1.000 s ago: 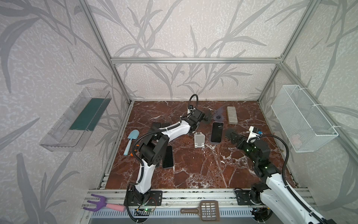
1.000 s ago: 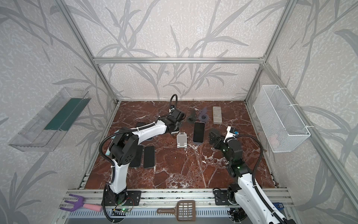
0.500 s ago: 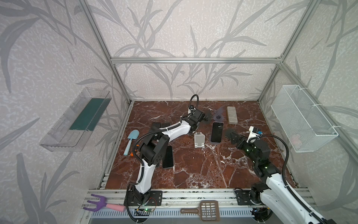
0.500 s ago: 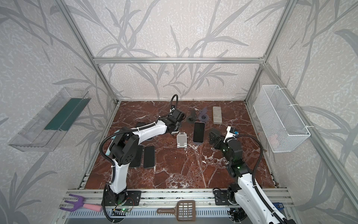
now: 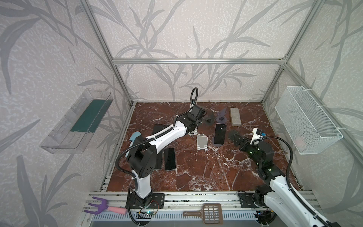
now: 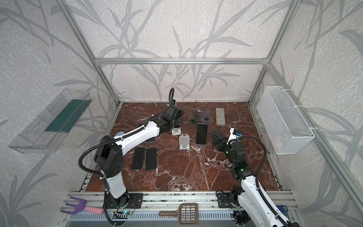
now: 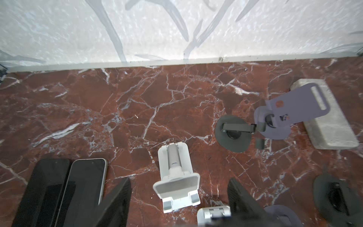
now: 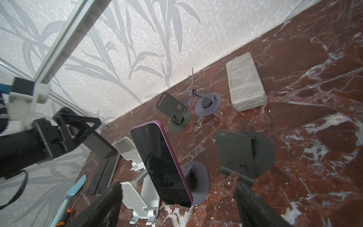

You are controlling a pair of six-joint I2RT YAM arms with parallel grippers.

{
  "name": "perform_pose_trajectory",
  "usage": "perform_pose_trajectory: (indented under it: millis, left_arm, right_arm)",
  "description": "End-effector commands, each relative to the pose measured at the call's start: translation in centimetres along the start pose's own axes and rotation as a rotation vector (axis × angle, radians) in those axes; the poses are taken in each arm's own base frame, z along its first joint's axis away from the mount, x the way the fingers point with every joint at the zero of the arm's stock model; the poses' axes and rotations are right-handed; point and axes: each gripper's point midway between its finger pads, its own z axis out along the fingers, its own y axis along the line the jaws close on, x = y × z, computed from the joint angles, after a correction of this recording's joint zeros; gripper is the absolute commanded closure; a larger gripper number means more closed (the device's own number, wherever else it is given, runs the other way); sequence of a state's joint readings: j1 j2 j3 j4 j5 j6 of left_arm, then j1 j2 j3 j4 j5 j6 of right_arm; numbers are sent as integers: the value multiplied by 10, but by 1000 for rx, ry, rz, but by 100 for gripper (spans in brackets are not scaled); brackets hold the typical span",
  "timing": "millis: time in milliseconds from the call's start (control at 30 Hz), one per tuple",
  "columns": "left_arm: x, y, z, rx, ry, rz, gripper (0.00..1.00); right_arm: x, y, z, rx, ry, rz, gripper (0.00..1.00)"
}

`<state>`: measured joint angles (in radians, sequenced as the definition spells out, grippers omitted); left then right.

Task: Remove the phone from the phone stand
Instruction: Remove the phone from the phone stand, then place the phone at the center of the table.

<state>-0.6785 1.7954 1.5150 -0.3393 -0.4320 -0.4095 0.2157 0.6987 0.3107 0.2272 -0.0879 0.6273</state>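
In both top views we see a table (image 5: 196,176) of red-brown marble with white veins, closed on three sides by walls (image 5: 186,29) papered with grey leaves and framed by aluminium bars (image 5: 196,61). A clear bin (image 5: 76,125) hangs on one side wall and a white wire basket (image 5: 306,121) on the opposite one. The phone (image 5: 220,134) is in the far half of the table, near the middle, between a white stand (image 5: 202,142) and the right gripper (image 5: 234,137), which is just beside it. In the left wrist view the marble reaches to the foot of one of the walls (image 7: 78,29). There the left gripper (image 7: 178,180) has its two fingers (image 7: 117,196) well apart, with a second white stand (image 7: 174,167) on the table between them; we cannot tell if they touch it. In the right wrist view the right gripper (image 8: 176,183) has its jaws wide and grips nothing, and the phone (image 8: 161,163) is just in front of them. It leans back on the phone stand (image 8: 200,176), a grey-purple one with a round flat base, and its lower end is down near that base. Its screen is black and glossy with faint reflections, and its rim is magenta-purple.
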Motion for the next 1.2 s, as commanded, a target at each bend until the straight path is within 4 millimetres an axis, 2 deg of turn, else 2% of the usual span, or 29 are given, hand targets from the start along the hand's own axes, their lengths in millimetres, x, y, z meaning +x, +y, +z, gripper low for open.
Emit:
perform_pose_trajectory:
  millis: [0, 200, 300, 433, 667, 867, 1000, 1167]
  left_arm:
    - [-21, 22, -25, -20, -32, 20, 37]
    - [-21, 61, -37, -14, 43, -5, 37]
    - [-11, 79, -30, 10, 114, -75, 36]
    - [9, 90, -16, 34, 210, -132, 38]
    - [62, 100, 15, -15, 378, -158, 40]
    - [93, 84, 37, 43, 508, -119, 40]
    - [111, 91, 53, -13, 583, -89, 42]
    - [122, 96, 72, -27, 616, -75, 42]
  right_arm:
    - [-2, 3, -1, -17, -8, -7, 11]
    - [0, 3, 0, -16, -1, -4, 11]
    - [0, 2, 0, -11, -4, -4, 11]
    - [1, 2, 0, -12, -2, -6, 11]
    - [4, 1, 1, -13, 8, -3, 11]
    - [4, 2, 1, -16, 9, -7, 11]
    - [4, 2, 2, -17, 10, -8, 11]
    - [5, 3, 2, -22, 13, -6, 11]
